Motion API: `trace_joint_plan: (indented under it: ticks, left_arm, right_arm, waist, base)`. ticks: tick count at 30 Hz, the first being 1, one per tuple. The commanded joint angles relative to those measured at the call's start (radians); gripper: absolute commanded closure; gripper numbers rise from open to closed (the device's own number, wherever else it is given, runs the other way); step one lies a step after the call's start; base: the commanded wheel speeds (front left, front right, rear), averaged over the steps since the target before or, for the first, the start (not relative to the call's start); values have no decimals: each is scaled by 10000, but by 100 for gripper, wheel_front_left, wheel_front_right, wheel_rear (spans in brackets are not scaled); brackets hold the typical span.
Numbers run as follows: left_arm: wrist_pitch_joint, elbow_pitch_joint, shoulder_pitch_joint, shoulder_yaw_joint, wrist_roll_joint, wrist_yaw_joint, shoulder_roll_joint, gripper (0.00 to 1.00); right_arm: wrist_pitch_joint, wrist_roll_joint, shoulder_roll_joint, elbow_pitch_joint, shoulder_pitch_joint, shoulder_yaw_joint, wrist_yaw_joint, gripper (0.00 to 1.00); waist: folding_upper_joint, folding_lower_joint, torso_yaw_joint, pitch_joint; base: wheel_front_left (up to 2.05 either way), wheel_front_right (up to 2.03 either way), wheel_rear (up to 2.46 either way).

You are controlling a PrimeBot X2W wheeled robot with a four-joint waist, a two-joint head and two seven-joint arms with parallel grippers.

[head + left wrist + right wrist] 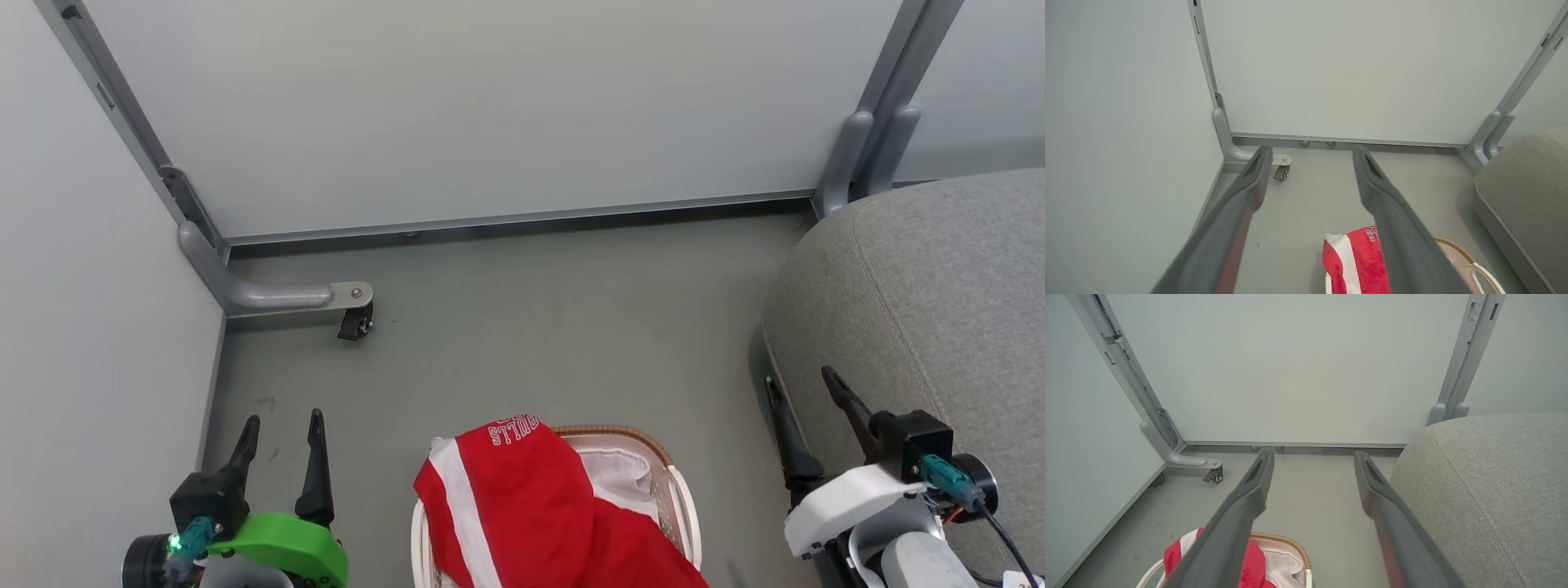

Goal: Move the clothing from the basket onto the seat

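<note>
Lower left of the head view: the left gripper (284,416) stands with its fingers spread, empty, pointing up the frame. Lower right: the right gripper (798,377) is likewise spread and empty, its fingers just beside the near edge of the seat (922,286); contact cannot be confirmed.

Bottom centre, between the two grippers: the basket (682,506) sits on the floor (531,327), cut by the bottom edge. The clothing (522,498) is heaped in it, covering its left and near part and draping over the left rim. The white liner (616,478) is bare at the upper right of the basket.

Deciding relation: the clothing lies inward of both grippers and lower in the frame than their fingertips, to the right of the left one and to the left of the right one. Neither is clearly nearer. The bulk leans to the left side, while the right arm is the one next to the seat.

Orientation: the clothing's long axis appears to run up and down the frame. The "BULLS" lettering is at its upper end, reading upside down. A white stripe runs from upper left toward bottom centre.

Right side, mid to upper frame: the seat, well above floor level. Farthest: a caster (356,322) on a grey bracket, then the pale partition (490,122).
</note>
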Motion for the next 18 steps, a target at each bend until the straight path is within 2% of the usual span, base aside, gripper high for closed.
trace_joint_plan:
  ticks: [1, 10, 18]
  left_arm:
    - [-89, -25, 135, 35, 287, -64, 16, 0]
    - [-245, 55, -116, 4, 841, -141, -40, 0]
    - [-398, 181, -912, -295, 1334, -226, -50, 0]
  right_arm:
    - [-95, -243, -31, 9, 113, 3, 3, 0]
    - [-252, -894, 7, -148, -236, 57, 4, 0]
    - [-406, -1467, 126, -539, -955, 182, 1, 0]
  waist:
    - [0, 0, -8, 16]
    - [0, 0, -203, 618]
    - [0, 0, -694, 2045]
  base:
    - [0, 0, 0]
    - [0, 0, 0]
    - [0, 0, 0]
